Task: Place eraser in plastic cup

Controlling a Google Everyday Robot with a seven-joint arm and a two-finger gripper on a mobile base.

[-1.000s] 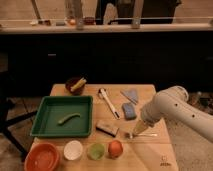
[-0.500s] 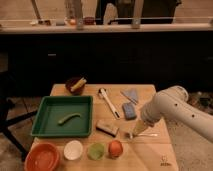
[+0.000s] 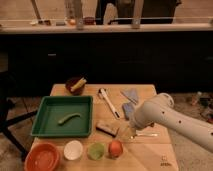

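Camera view, one angle, looking down on a wooden table (image 3: 142,156).

Arm (image 3: 172,120): white, enters from the right edge and runs over the table's right half. The gripper (image 3: 125,133) is at its end, well above the tabletop, just right of the eraser (image 3: 107,128). Contact with the eraser: cannot tell. Spread or pressed together: cannot tell either.

Eraser: lies flat on the table, pale top, dark side. It sits between the green tray (image 3: 42,131) and the gripper, just off the tray's lower right corner. Not in the cup.

Plastic cup (image 3: 96,151): light green, upright, in the front row. It is near the eraser but apart from it, toward the front edge and slightly left.

Front row, left to right: orange bowl (image 3: 42,158), white cup (image 3: 73,150), plastic cup, orange-red fruit (image 3: 115,148). The fruit is just beside the plastic cup.

The tray takes the left half of the table, with one curved green piece (image 3: 69,118) lying in it.

Behind the tray: dark bowl (image 3: 75,85) with something yellow in it.

Centre: white pen-like tool (image 3: 108,101), lying diagonally. To its right are two blue-grey pads, far one (image 3: 131,94) and near one (image 3: 128,109) close to the arm.

A thin pale stick (image 3: 146,134) lies on the table right of the gripper, below the arm.
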